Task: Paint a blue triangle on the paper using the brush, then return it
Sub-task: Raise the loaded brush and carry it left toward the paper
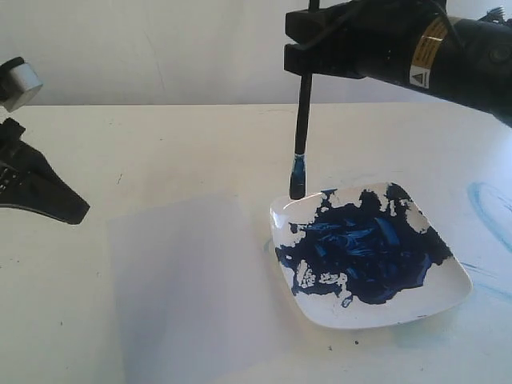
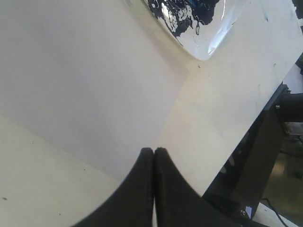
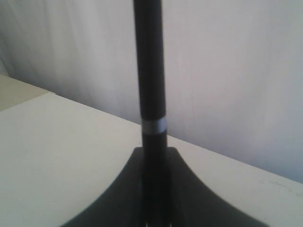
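The brush hangs upright, its black handle clamped in my right gripper, which is shut on it high above the table. Its blue-stained tip hovers at the far left corner of the white plate. In the right wrist view the brush rises straight out from between the fingers. The paper lies flat and bare to the left of the plate; no blue triangle shows on it. My left gripper moves shut and empty in the air at the left edge. In the left wrist view the shut left gripper points over the paper.
The plate is smeared with a big dark-blue paint blotch. Faint light-blue smears mark the tabletop at the right. The plate's corner shows in the left wrist view, and the table's edge with a dark frame beyond it.
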`<state>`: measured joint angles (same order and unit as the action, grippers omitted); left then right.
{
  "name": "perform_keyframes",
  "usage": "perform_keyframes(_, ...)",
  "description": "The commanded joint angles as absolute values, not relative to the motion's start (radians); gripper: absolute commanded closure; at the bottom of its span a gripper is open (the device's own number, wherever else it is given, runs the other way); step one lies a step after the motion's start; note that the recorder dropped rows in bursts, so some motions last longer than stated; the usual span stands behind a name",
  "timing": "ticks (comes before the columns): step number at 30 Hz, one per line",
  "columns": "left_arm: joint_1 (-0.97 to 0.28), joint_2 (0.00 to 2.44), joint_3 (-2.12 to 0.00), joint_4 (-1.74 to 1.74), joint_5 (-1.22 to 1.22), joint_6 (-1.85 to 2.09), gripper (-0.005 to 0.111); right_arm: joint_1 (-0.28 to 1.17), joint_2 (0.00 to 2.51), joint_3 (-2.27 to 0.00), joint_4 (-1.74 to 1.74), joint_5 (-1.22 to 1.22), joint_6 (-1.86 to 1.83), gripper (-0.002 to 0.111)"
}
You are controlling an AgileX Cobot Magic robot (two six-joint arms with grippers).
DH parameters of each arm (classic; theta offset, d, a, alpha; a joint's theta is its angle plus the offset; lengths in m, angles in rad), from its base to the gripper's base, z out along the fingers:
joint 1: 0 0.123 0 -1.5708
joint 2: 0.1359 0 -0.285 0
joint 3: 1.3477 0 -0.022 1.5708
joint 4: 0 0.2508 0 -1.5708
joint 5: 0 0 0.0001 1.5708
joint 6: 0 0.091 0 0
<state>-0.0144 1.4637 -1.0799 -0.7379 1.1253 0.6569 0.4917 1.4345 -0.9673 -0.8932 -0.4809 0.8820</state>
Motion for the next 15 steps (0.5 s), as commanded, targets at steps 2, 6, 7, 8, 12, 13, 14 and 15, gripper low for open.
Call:
perform_keyframes(2,-0.012,1.526,-1.100,-0.762,1.146,0.639,0.107,0.488,1.446,-0.964,-0.894,-0.494,0.902,0.108)
perform_keyframes(6,-0.012,1.565,-1.107,-0.762,1.080,0.625,0.107,0.488,1.447,-0.964,-0.889,-0.500,0.902,0.108)
perform_keyframes(7,-0.012,1.572,-1.107,-0.762,1.050,0.630,0.107,0.488,1.447,-0.964,-0.889,-0.500,0.902,0.108)
perform_keyframes(8,-0.012,1.572,-1.107,-0.762,1.008,0.634,0.107,0.488,1.447,-0.964,-0.889,-0.500,0.905,0.108)
perform_keyframes(12,-0.012,1.575,-1.107,-0.839,0.819,0.637,0.107,0.488,1.447,-0.964,-0.892,-0.495,0.975,0.108)
perform_keyframes(13,-0.012,1.575,-1.107,-0.868,0.789,0.637,0.107,0.488,1.447,-0.964,-0.893,-0.500,0.982,0.108)
perform_keyframes(14,-0.012,1.575,-1.107,-0.889,0.775,0.653,0.107,0.488,1.447,-0.964,-0.893,-0.502,0.982,0.108)
perform_keyframes(15,-0.012,1.577,-1.107,-0.917,0.773,0.693,0.107,0.488,1.447,-0.964,-0.899,-0.513,0.982,0.108)
